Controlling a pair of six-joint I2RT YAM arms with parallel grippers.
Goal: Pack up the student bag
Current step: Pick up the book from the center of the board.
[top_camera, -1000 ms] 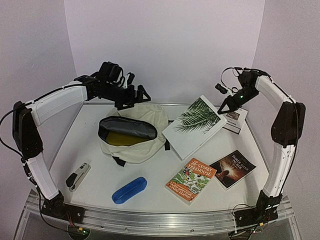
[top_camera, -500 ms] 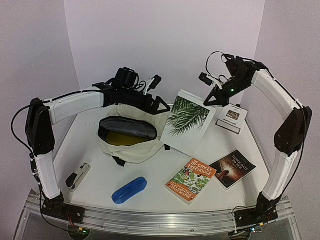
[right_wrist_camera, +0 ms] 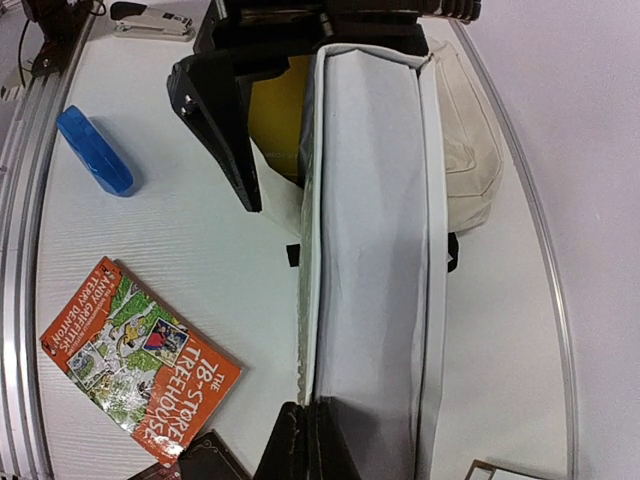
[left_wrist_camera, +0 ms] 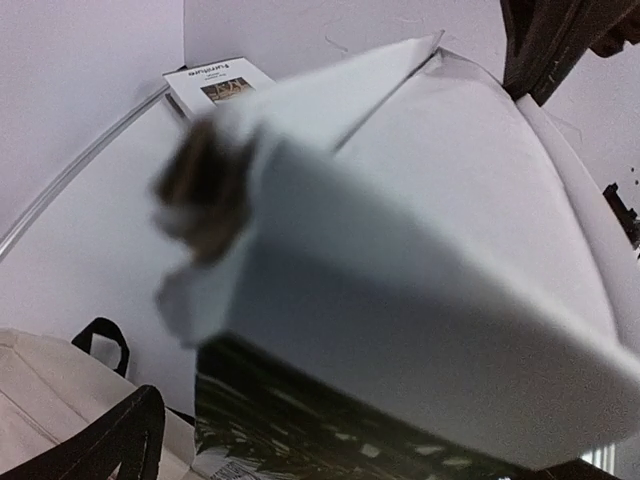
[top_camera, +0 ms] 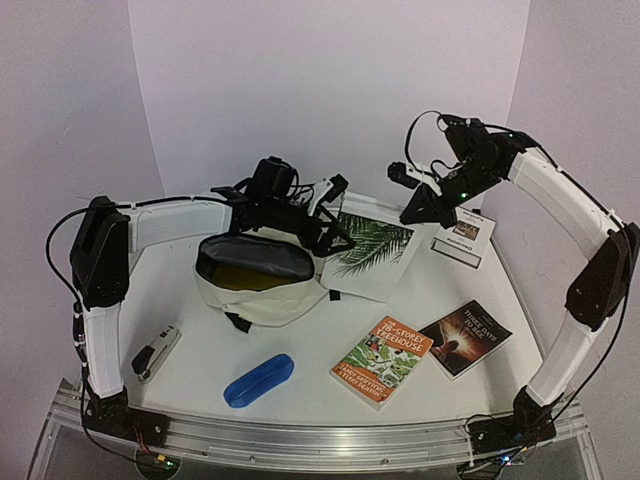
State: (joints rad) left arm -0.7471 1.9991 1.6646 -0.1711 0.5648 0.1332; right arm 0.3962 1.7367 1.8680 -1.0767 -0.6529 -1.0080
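Bag [top_camera: 270,300] lies left of centre on the table [top_camera: 200,385], its mouth open upward, dark lining showing and something yellow inside. My right gripper [top_camera: 415,214] is clamped on the far corner of the palm book [top_camera: 372,262]. The palm book is tilted, its low edge just beside the bag's right flank; I can't tell whether that edge touches the table. My left gripper [top_camera: 340,212] stands wide open at the book's bag-side edge, gripping nothing. From the right wrist I see one finger [right_wrist_camera: 215,120] just beside the cover and the other hidden, so I can't say the jaws straddle it.

I judge the step in hand to be feeding this book into the bag. A corner pinch will let it swing, so I'd move slowly. I'd steady the free edge with the left hand and lead with a narrow edge into the mouth. The soft rim will likely fold under a flat push.

The table is white and smooth, with a raised metal rim. A stapler [top_camera: 156,352], blue case [top_camera: 259,379], orange book [top_camera: 382,360], dark book [top_camera: 465,338] and booklet [top_camera: 463,237] lie on it. Pale walls [top_camera: 330,90] close in behind and beside it.
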